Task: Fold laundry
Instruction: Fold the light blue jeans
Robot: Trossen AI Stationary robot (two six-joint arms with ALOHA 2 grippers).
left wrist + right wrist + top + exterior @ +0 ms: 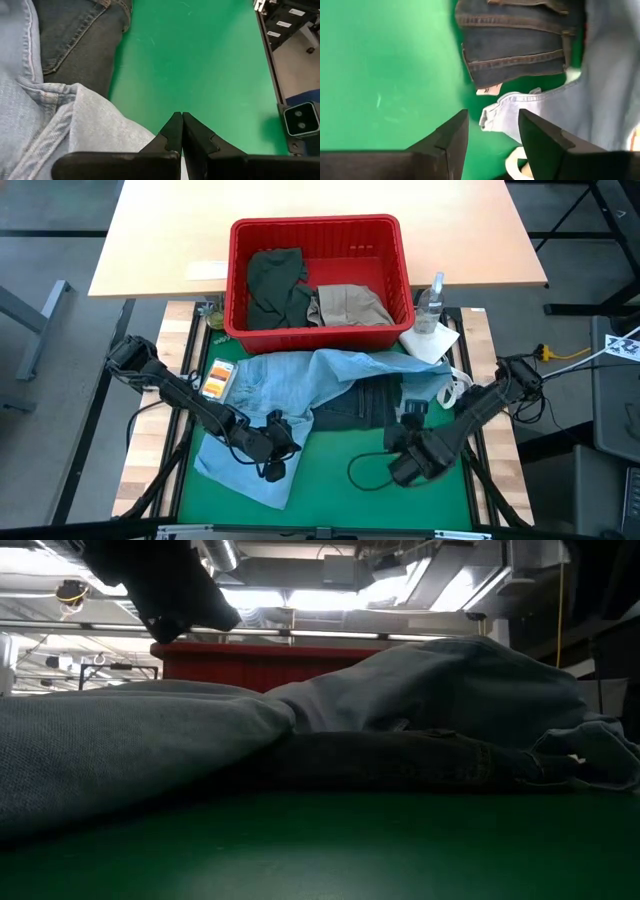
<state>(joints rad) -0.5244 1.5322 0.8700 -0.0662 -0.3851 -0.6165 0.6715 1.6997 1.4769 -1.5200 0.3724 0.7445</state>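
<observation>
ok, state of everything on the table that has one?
left gripper: shut, empty, over the light blue denim's edge.
right gripper: open, empty, above the mat near the dark jeans.
light blue denim: unfolded, spread rumpled across the green mat.
dark navy jeans: flat, partly under the denim.
dark olive piece: crumpled in the red basket.
khaki piece: bunched in the basket.
spray bottle: upright.
</observation>
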